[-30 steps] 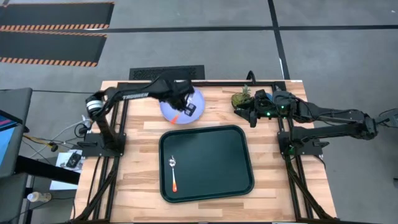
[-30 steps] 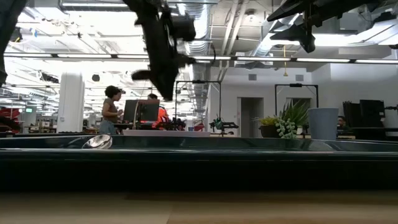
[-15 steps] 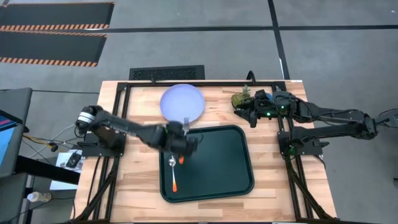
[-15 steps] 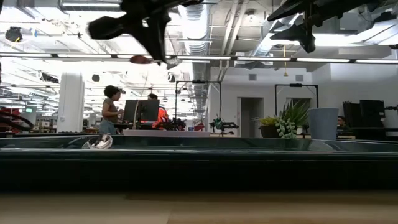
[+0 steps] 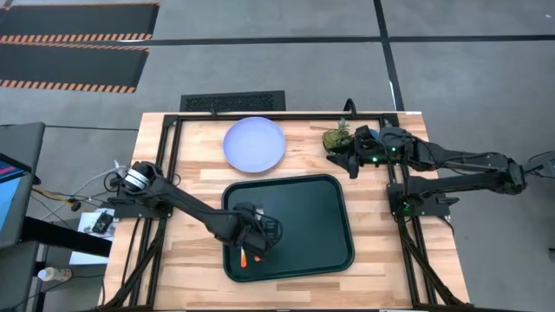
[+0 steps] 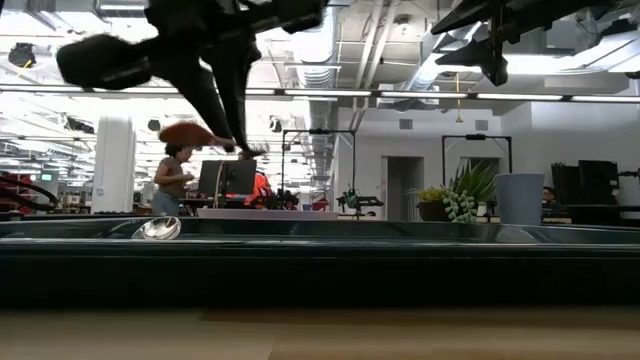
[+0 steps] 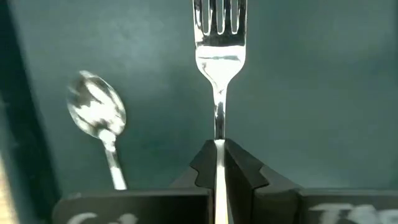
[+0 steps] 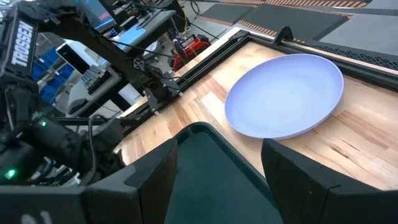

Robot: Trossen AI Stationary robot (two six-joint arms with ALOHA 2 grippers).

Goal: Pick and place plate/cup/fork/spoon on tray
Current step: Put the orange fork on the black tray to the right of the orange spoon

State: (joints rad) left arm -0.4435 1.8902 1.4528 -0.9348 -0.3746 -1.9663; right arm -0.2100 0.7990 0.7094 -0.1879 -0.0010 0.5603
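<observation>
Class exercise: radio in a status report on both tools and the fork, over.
Left tool shut on fork, above tray, beside spoon. Right tool open, waiting at table's far right. Plate off tray. Nothing blocking.

— Over the tray (image 5: 334,217): right half bare, open from above and from the right. Left half taken up by the left gripper (image 5: 257,236) clamped on the fork (image 7: 219,68), with the spoon (image 7: 99,118) lying just beside

— Behind the tray?

— Blocked in part by the plate (image 5: 254,144) on bare wood, apart from the rim. Far right corner crowded: small plant (image 5: 336,136) and the right gripper (image 5: 347,156), fingers spread
</observation>
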